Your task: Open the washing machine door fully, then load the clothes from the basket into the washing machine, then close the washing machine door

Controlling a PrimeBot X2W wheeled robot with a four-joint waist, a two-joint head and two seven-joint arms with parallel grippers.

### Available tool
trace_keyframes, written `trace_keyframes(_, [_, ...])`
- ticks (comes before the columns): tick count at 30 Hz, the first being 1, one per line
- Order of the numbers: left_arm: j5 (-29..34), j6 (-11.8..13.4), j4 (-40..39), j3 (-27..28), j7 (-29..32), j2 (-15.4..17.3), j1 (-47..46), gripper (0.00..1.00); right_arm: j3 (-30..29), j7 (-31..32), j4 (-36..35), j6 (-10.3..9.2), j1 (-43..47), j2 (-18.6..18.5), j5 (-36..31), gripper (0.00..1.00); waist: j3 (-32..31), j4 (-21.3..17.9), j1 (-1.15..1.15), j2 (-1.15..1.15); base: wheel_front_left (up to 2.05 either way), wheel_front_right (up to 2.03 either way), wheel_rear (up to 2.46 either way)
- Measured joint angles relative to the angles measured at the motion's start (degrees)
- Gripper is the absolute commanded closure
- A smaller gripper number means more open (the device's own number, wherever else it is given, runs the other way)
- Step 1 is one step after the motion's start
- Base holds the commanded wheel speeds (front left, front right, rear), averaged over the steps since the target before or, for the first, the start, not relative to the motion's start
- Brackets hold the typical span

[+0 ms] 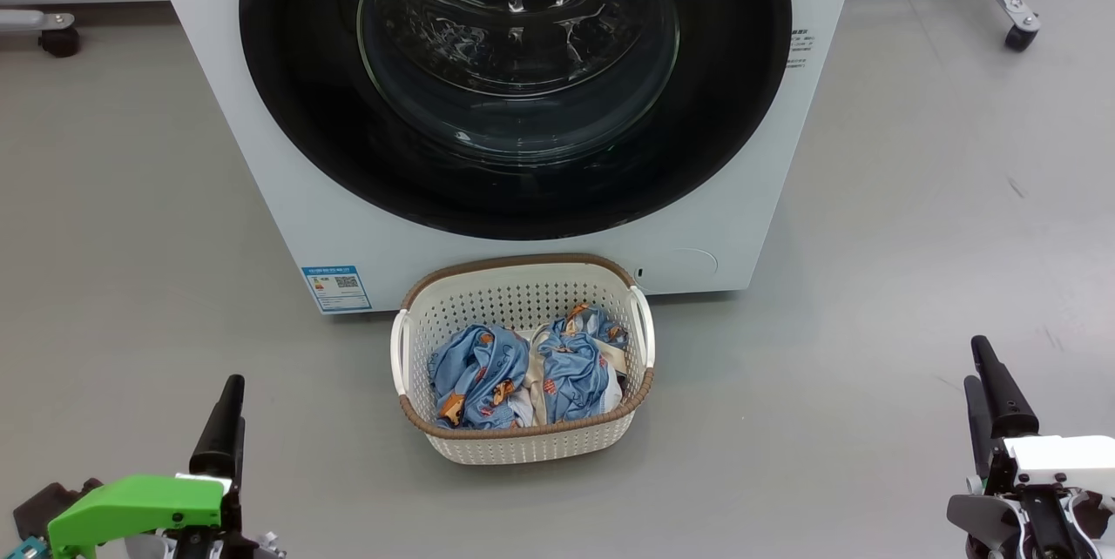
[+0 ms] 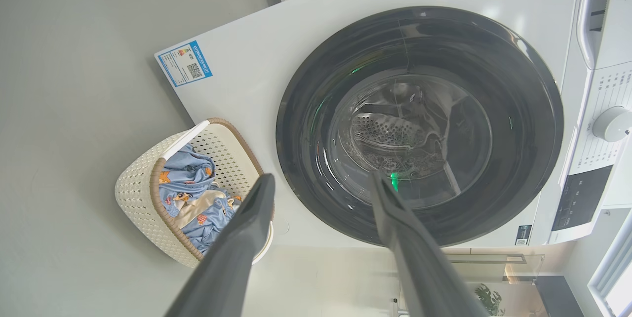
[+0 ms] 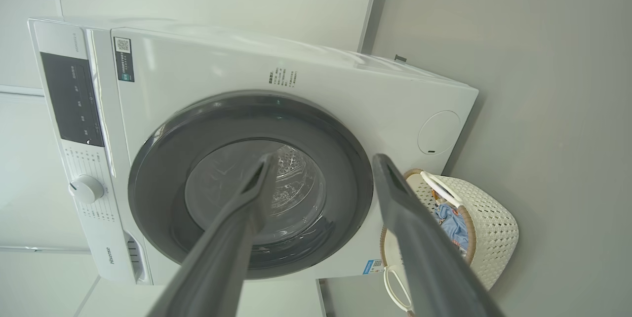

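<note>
Washing machine door (image 1: 518, 45) is shut at the far middle, so every step is left to do. Clothes (image 1: 523, 372) lie in the basket (image 1: 523, 265) on the floor just before it. Left pincer (image 2: 323, 181) and right pincer (image 3: 321, 161) hang open and empty, near.

Door closed, clothes in the basket.
The washing machine door (image 1: 518, 45), a glossy black ring round bulging clear glass, sits shut on the white washing machine (image 1: 261, 193). The cream perforated basket (image 1: 523, 264) stands just before it, holding the crumpled blue printed clothes (image 1: 523, 372).
</note>
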Motion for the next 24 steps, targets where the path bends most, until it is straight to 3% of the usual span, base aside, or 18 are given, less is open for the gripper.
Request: trace_keyframes(24, [11.74, 0.00, -1.69, -5.53, -5.97, 3.91, -0.59, 0.00, 5.06, -5.78, -1.35, -0.58, -2.10, -5.77, -17.81, 0.00, 0.28, 0.37, 0.00, 0.00, 0.00, 0.00, 0.00])
